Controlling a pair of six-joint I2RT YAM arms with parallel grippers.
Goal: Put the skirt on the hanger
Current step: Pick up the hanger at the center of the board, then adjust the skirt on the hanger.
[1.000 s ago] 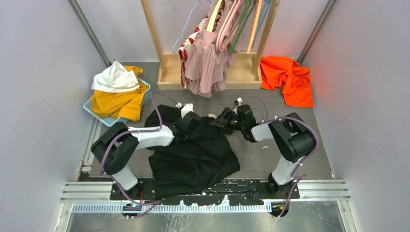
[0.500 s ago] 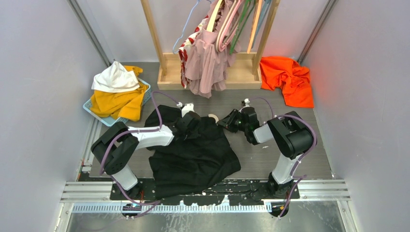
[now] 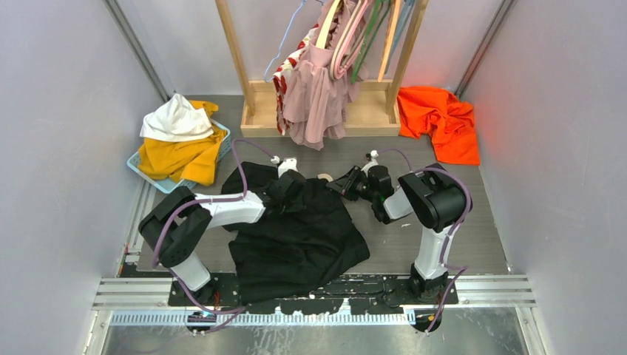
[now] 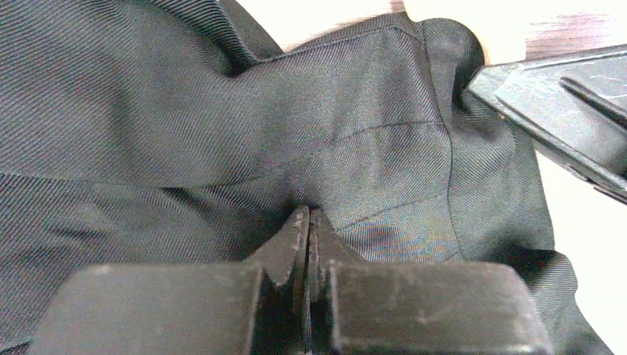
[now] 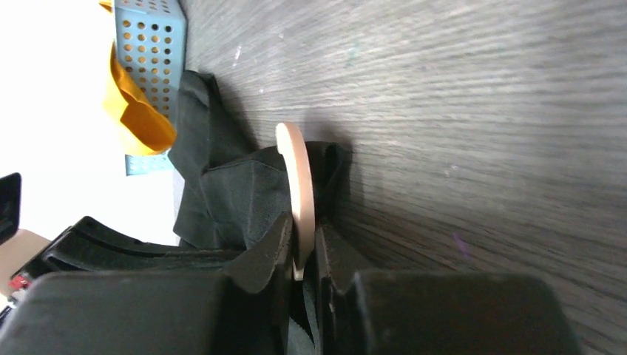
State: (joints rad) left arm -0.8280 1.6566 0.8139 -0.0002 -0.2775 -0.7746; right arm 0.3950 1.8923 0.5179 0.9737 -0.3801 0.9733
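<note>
Skirt (image 3: 296, 240), black, lies crumpled on the counter (image 3: 444, 222) midway along its near edge. The left wrist view alone shows the left hand (image 4: 308, 222) pinched fully closed on a fold of the fabric. Only the right wrist view shows the right hand (image 5: 303, 248) clamping the thin tan hanger (image 5: 299, 177) at the skirt's far edge. Overhead, that hanger is barely a pale speck.
</note>
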